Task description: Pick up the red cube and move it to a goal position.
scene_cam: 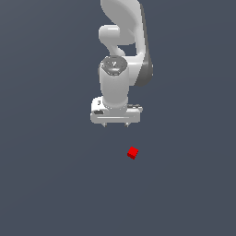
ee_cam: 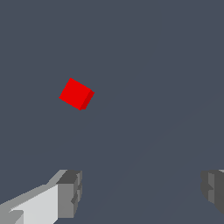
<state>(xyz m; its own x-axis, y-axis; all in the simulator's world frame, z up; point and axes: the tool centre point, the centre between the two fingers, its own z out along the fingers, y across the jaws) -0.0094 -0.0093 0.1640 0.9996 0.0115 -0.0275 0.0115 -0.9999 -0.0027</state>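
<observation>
Red cube [scene_cam: 132,153] lies alone on the grey bench [scene_cam: 46,184], well apart from our hand [scene_cam: 115,124], whose fingers [ee_cam: 70,192] stand wide apart and empty, so we judge nothing done yet: reaching, grasping, lifting and carrying all remain.

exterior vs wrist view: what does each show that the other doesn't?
Exterior only: the whole white arm hanging over the gray floor, so you can see the end effector sits apart from the red cube, which lies toward the exterior view's right of it and lower in that picture.

Wrist only: the finger pads up close, spread wide with nothing between them, and the cube's tilted orientation relative to them.

Both: the red cube, ungrasped on the floor, and the open end effector.
</observation>
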